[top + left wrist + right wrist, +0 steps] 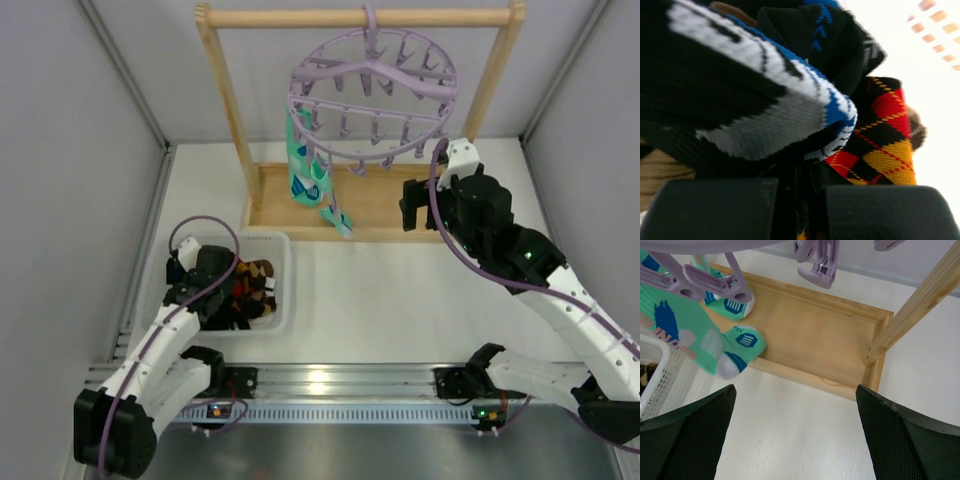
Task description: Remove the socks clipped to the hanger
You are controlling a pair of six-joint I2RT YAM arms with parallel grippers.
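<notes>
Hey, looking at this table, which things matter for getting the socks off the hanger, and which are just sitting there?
For the job: lavender hanger, teal socks clipped to it, argyle and dark socks lying in the white basket.
Just there: wooden frame holding the hanger, metal rail by the arm bases.

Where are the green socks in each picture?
Top view: green socks hang left of centre, under the purple hanger.
Left wrist: not in it.
Right wrist: socks at the left edge.
Shared landmark: wooden base, in top and right-wrist views.
</notes>
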